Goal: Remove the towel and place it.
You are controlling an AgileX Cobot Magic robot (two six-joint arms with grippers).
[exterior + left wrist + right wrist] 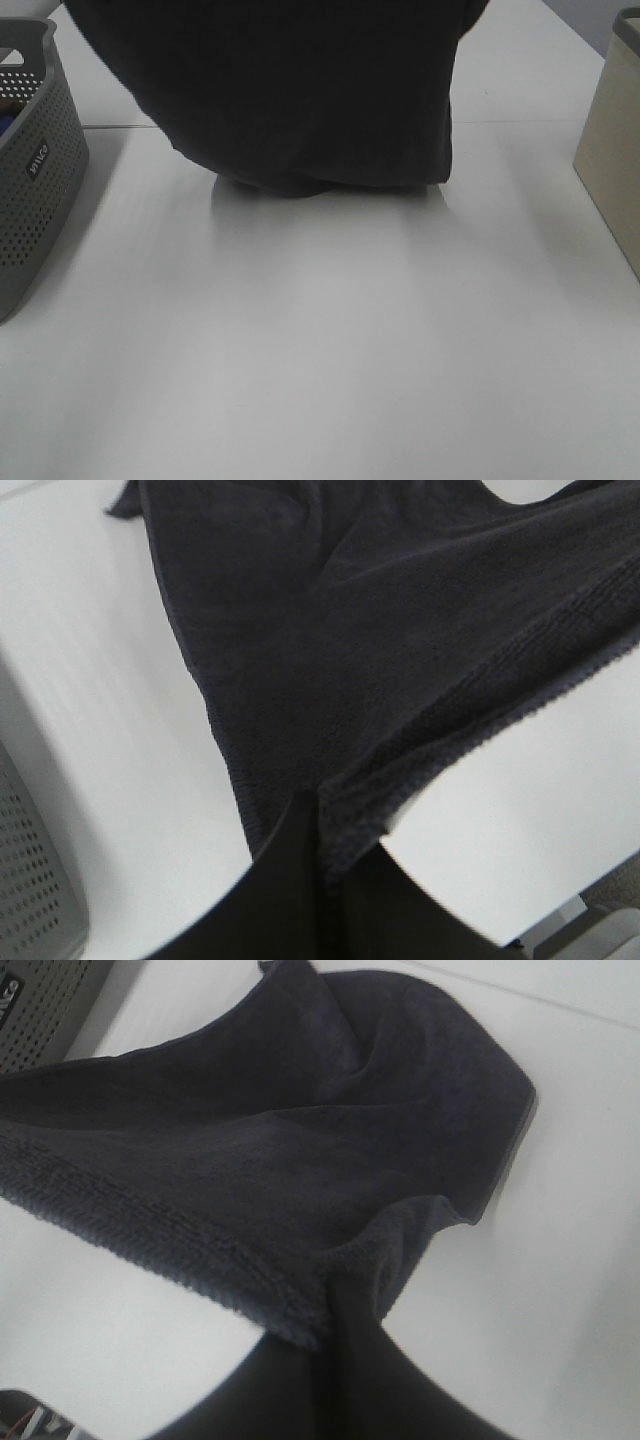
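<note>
Exterior high view: the towel (300, 90) is hanging across the top and hiding both my arms, its lower fold meeting the table (320, 350). A grey basket (40, 180) at left and a beige bin (612, 170) at right are being cut off by the frame. Wrist views: my left claw (320, 855) and right claw (325, 1345) are each clamping tight on a towel edge.
</note>
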